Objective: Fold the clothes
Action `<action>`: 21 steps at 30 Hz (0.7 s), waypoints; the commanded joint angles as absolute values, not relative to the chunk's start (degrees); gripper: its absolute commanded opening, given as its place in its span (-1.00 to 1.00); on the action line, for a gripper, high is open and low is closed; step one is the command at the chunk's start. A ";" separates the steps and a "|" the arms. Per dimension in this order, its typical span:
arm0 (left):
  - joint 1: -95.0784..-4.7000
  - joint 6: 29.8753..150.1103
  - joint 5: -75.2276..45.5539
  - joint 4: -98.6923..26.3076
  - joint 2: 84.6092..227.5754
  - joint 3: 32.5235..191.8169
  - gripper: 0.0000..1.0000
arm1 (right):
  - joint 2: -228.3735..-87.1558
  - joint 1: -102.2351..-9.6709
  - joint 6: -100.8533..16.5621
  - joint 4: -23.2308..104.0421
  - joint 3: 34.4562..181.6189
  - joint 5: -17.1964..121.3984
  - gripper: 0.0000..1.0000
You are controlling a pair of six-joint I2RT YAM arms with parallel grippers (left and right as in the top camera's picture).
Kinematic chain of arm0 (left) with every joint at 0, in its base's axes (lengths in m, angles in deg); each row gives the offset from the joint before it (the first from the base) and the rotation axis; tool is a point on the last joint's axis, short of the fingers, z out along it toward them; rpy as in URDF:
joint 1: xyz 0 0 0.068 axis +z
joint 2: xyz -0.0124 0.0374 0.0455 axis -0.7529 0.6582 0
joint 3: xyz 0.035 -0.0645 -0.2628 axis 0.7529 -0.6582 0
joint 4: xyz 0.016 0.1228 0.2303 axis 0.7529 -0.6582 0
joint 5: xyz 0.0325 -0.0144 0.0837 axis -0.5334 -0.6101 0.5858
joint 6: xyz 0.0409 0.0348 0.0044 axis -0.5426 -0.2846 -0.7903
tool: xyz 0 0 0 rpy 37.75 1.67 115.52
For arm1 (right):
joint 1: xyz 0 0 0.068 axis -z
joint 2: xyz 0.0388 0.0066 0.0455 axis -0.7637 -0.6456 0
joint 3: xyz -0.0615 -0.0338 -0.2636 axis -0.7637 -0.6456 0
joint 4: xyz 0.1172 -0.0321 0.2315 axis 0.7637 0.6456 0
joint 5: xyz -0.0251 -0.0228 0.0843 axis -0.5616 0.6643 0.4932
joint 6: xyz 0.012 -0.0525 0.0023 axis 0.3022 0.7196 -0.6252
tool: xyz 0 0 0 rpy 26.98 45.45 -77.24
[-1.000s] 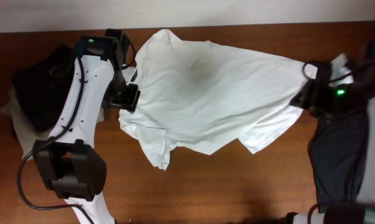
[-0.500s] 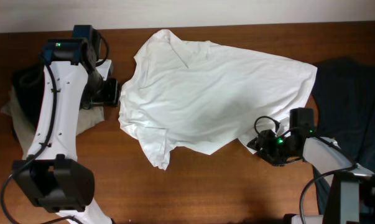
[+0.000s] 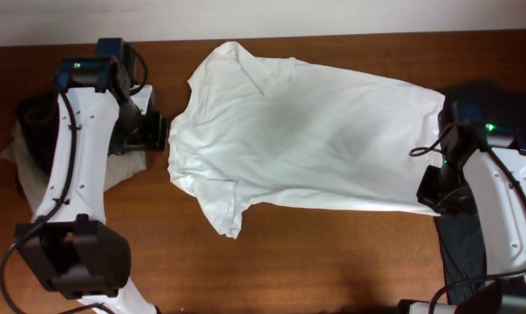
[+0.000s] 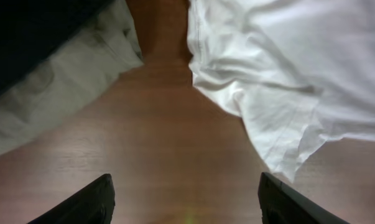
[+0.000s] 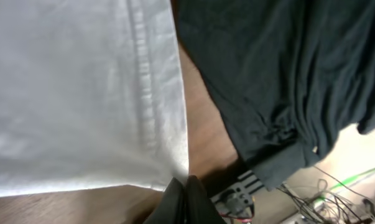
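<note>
Brown wood covers the desk [image 3: 332, 262] from side to side.

The right end effector [image 5: 185, 196] has its two fingers pressed tight together. The bottom corner of the white shirt [image 3: 306, 139] is pinched between them. From that corner the hem [image 5: 151, 93] runs straight away from the fingers. Just past the hem lies the dark blue garment [image 5: 287, 74], all bunched and wrinkled, partly under the right arm.

The left end effector [image 4: 186, 190] is spread wide and holds nothing. It hangs over bare wood. The shirt's short sleeve [image 4: 280, 130] is near it on one side and a pale cloth [image 4: 69, 93] is on the other. Neither one touches the fingers.

The shirt lies spread out in the middle of the desk, between the two arms. Its neck end points toward the left arm and its bottom end toward the right arm.

I think this shirt is soft, light and floppy. It will sag and bunch up if it is held at just one spot. It looks thin, so a weak pinch could let it slip. The best places to grab are likely the corners, the hem and the sleeve edge, where the cloth is doubled and thicker. The left side probably needs a hold near the sleeve or shoulder, so both ends can lift together.
</note>
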State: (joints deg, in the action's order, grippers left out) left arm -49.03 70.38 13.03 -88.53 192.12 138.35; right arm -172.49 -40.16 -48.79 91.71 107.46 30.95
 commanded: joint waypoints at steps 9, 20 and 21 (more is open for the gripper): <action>-55.30 63.93 4.03 -50.74 191.47 101.59 0.45 | -172.33 -39.96 -49.71 84.76 108.42 31.65 -0.92; -51.45 73.52 2.04 -71.76 184.17 95.56 -0.20 | -172.33 -39.96 -49.64 83.67 108.42 30.45 -0.92; -50.18 73.50 2.04 -73.14 182.20 97.02 0.30 | -172.33 -39.96 -49.64 83.67 108.42 30.25 -0.92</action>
State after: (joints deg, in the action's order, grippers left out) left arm -52.81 72.23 2.69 -71.02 187.75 94.25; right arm -172.55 -40.16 -49.03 83.74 107.74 31.63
